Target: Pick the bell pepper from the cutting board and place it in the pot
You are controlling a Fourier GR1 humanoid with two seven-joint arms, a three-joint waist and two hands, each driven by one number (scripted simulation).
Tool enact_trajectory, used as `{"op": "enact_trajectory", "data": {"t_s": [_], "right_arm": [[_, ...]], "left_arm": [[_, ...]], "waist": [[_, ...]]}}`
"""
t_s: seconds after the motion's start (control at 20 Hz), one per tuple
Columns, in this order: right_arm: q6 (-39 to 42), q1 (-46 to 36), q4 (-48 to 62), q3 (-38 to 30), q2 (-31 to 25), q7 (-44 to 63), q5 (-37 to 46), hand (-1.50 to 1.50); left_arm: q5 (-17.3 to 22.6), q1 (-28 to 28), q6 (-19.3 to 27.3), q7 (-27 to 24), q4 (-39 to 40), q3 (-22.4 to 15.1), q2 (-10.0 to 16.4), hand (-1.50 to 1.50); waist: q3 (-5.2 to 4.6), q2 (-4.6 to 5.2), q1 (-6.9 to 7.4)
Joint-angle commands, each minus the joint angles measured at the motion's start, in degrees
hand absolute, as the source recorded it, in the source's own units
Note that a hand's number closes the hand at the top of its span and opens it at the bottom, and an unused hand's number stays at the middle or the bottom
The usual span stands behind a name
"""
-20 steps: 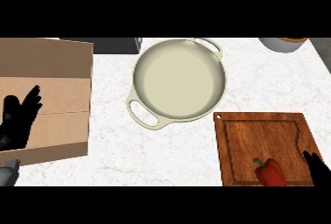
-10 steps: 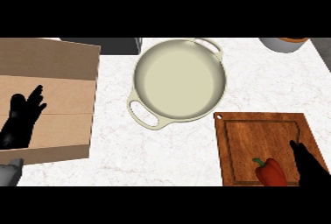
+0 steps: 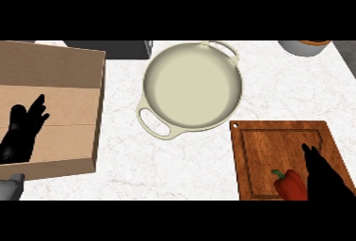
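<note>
A red bell pepper [image 3: 288, 185] with a green stem lies near the front edge of the wooden cutting board [image 3: 274, 141] at the lower right. My right hand [image 3: 325, 174] is just to the right of the pepper, over the board, its fingers straight and pointing away from me; whether it touches the pepper I cannot tell. The cream pot [image 3: 195, 84] with two handles stands empty at the centre back. My left hand [image 3: 22, 132] rests open at the left edge, over a cardboard box.
The open cardboard box [image 3: 62, 70] fills the left side. A dark appliance [image 3: 115, 48] stands at the back left and a grey bowl [image 3: 306, 47] at the back right. White marble counter [image 3: 173, 164] lies between the pot and the board.
My right hand has moved up and left from the lower right corner, farther over the cutting board and closer to the pepper. The left hand has shifted only slightly.
</note>
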Motion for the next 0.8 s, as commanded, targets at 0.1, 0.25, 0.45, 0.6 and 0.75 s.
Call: {"op": "enact_trajectory", "data": {"t_s": [0.1,0.25,0.45,0.6,0.75], "right_arm": [[3.01,-2.25,3.63,-1.18,3.35,3.8,2.26,-1.5],[1.88,0.65,4.36,-2.65,2.32,1.12,3.61,-1.5],[5.14,-1.97,6.34,-5.33,4.1,2.14,2.76,-1.5],[9.74,-6.79,7.12,-6.88,6.69,5.33,1.4,-1.5],[7.14,-1.53,6.16,-3.24,8.61,3.9,4.65,-1.5]], "left_arm": [[-1.62,0.19,-1.45,-0.01,2.66,0.93,-1.91,0.0],[-1.61,-2.73,-2.24,3.0,3.2,1.47,-1.79,0.0],[-2.89,1.43,-2.02,4.95,-3.12,2.16,-1.1,0.0],[-4.19,1.79,-1.21,1.23,-0.58,0.66,-5.02,0.0],[-4.72,-2.52,-2.32,1.74,2.97,3.23,-4.14,0.0]], "waist": [[-0.27,0.18,-0.36],[-0.26,0.18,-0.76],[-0.24,0.1,-0.07],[-0.29,0.21,0.06],[-0.28,0.16,-0.62]]}}
